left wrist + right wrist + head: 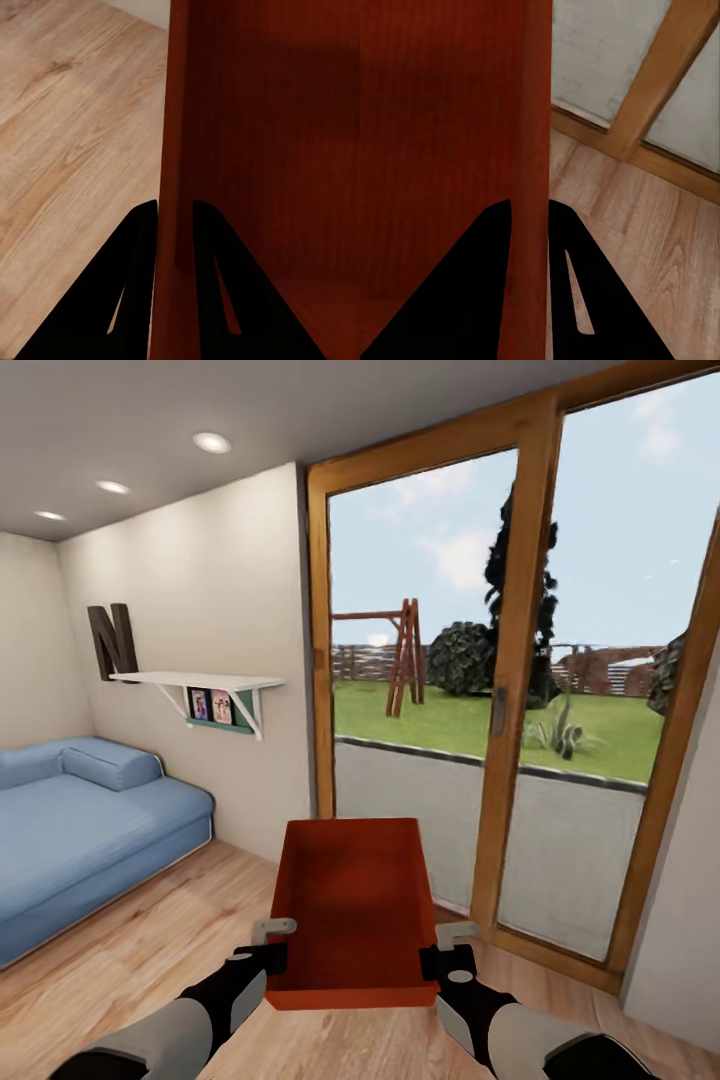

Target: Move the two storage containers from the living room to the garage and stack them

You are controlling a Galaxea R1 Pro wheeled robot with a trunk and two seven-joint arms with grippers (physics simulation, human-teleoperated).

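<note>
You have the red bin (352, 905) low in the centre of the frame, held above the wood floor (150, 950). Your left gripper (268, 948) pinches its left wall between its fingers; your right gripper (440, 952) pinches the right wall. Farther left sits the blue sofa (80, 830); ahead stands the glass door (500, 700).

The sofa (80, 830) runs off the frame's edge.
</note>
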